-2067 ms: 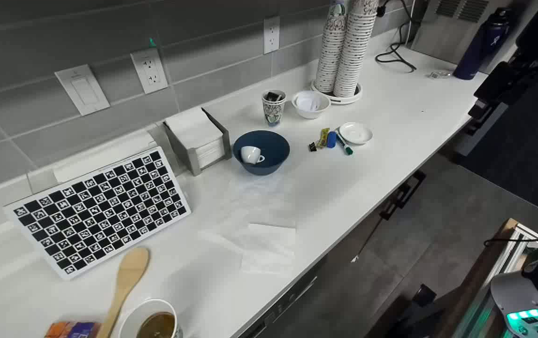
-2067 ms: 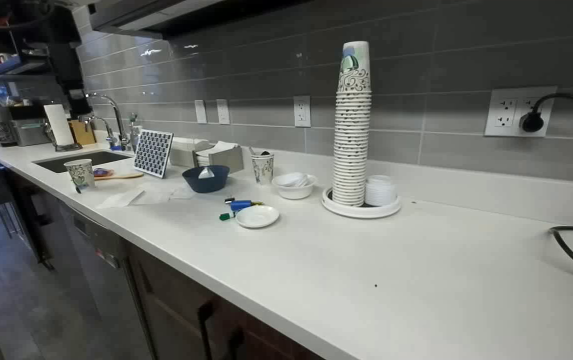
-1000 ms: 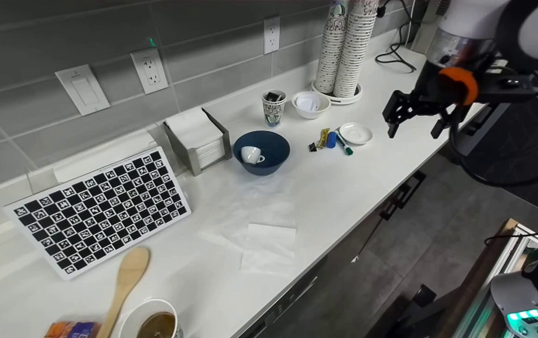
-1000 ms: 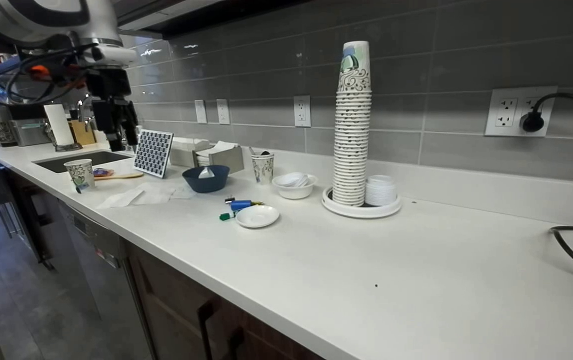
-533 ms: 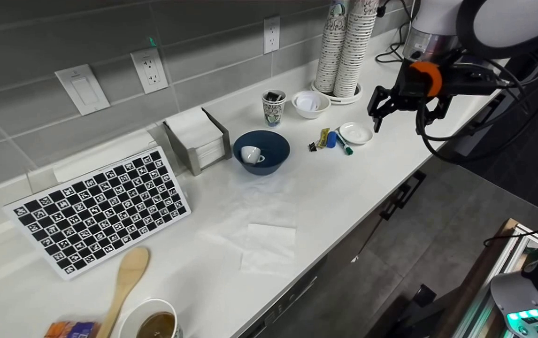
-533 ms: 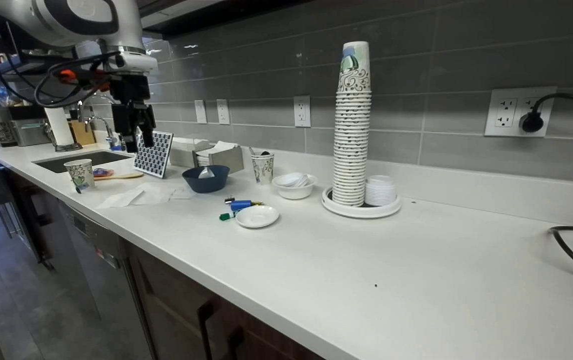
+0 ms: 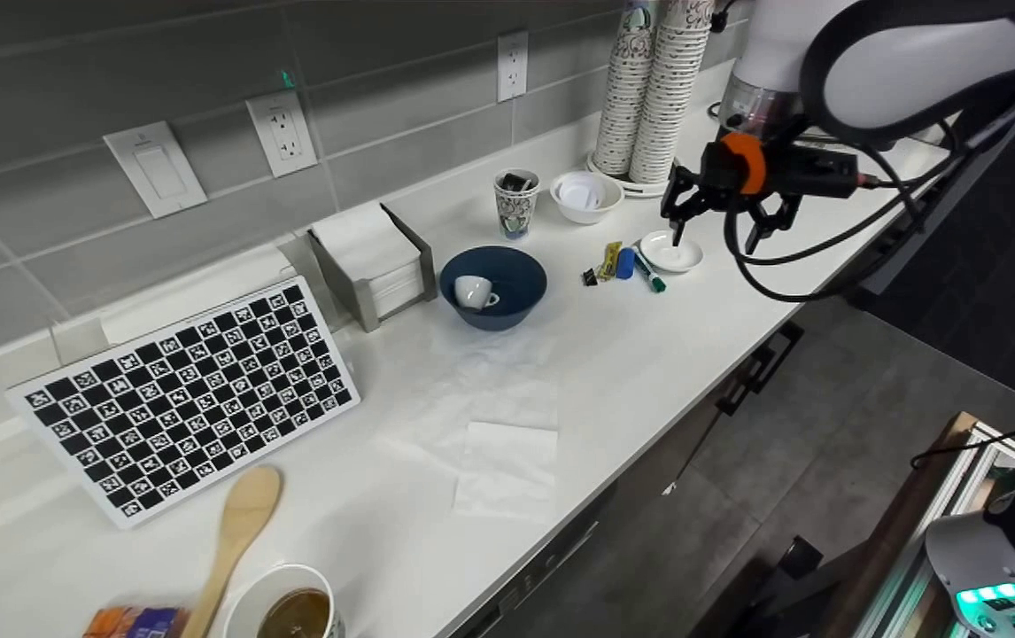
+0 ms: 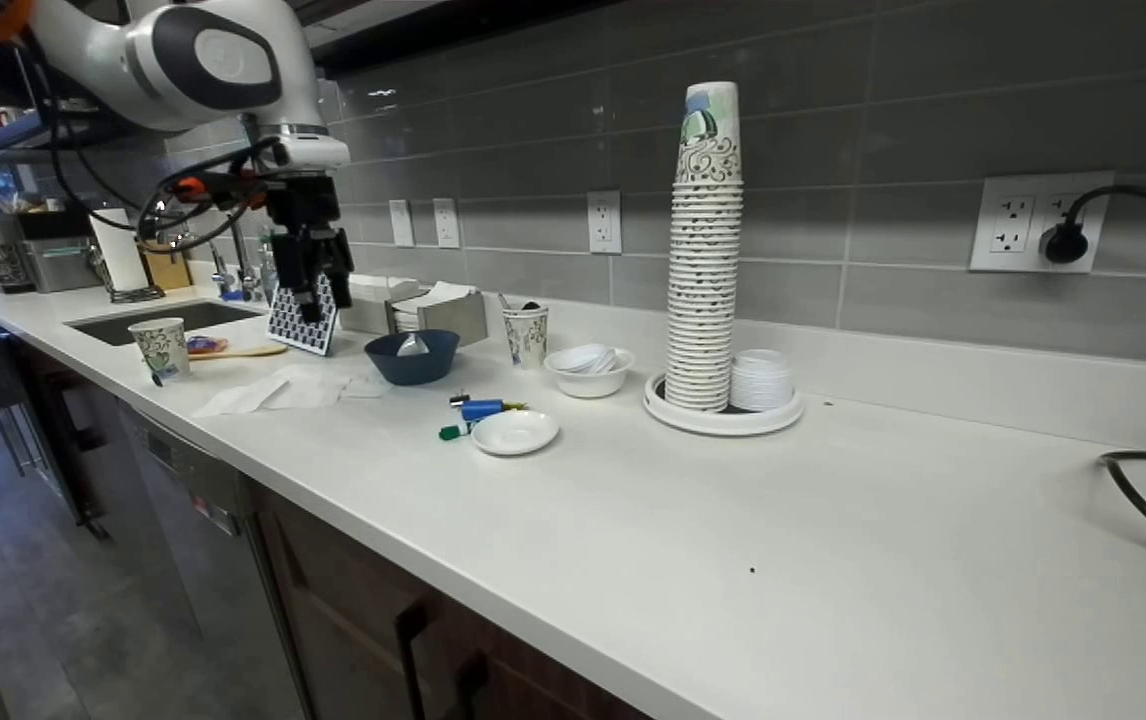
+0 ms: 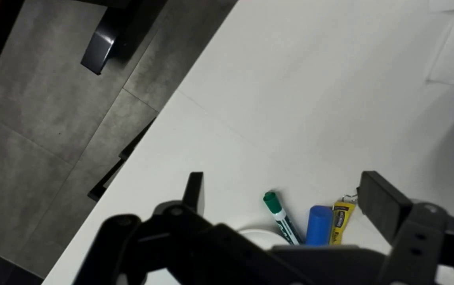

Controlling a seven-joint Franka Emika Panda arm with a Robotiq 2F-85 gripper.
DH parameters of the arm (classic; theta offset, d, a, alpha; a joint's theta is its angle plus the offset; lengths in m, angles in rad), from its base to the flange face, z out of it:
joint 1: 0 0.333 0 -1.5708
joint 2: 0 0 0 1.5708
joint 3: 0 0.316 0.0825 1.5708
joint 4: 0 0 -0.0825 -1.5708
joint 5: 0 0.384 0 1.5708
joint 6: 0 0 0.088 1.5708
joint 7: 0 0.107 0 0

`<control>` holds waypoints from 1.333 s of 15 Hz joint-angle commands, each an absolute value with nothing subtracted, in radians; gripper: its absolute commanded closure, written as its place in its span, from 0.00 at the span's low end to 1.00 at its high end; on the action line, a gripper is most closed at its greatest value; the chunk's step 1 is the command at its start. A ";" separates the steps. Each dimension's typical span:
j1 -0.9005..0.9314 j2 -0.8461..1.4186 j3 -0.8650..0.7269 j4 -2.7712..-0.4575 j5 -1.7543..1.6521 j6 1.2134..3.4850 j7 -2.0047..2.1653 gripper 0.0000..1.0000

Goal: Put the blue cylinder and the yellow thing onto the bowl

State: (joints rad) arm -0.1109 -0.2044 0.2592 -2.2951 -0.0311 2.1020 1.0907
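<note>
The small blue cylinder (image 7: 625, 263) lies on the counter beside the yellow packet (image 7: 611, 260). Both also show in an exterior view, the cylinder (image 8: 482, 409) and the packet (image 8: 514, 406). The small white dish (image 7: 667, 260) lies next to them, apart from the dark blue bowl. My gripper (image 7: 715, 243) is open and empty, above the counter near the dish. In the wrist view, the cylinder (image 9: 319, 225), the packet (image 9: 340, 221) and the dish's edge (image 9: 262, 236) show between the open fingers (image 9: 282, 176); their lower parts are hidden by the gripper.
A green marker (image 7: 651, 275) lies between dish and cylinder; a black clip (image 7: 590, 277) lies by the packet. A dark blue bowl (image 7: 516, 283) holds a white cup (image 7: 472, 291). A white bowl (image 7: 583, 211), a patterned cup (image 7: 515, 213) and tall cup stacks (image 8: 705, 290) stand along the wall.
The arm has swung in over the counter, and my gripper has come closer to the dish and the small items. The fingers stay open. The objects on the counter have not moved.
</note>
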 commanded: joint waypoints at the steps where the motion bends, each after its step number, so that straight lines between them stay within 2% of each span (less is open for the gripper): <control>1: -0.081 0.049 0.222 -2.127 -0.161 2.125 1.197 0.00; 4: -0.023 0.227 0.155 -1.970 -0.252 2.074 1.268 0.00; 5: -0.013 0.097 0.136 -2.108 -0.183 2.123 1.194 0.00; 7: 0.010 0.155 0.105 -2.076 -0.187 2.126 1.195 0.00; 11: 0.018 0.123 0.104 -2.087 -0.189 2.124 1.197 0.00; 15: 0.014 0.249 0.080 -1.976 -0.023 2.121 1.094 0.00; 20: 0.015 0.409 0.024 -1.803 0.031 2.112 1.050 0.00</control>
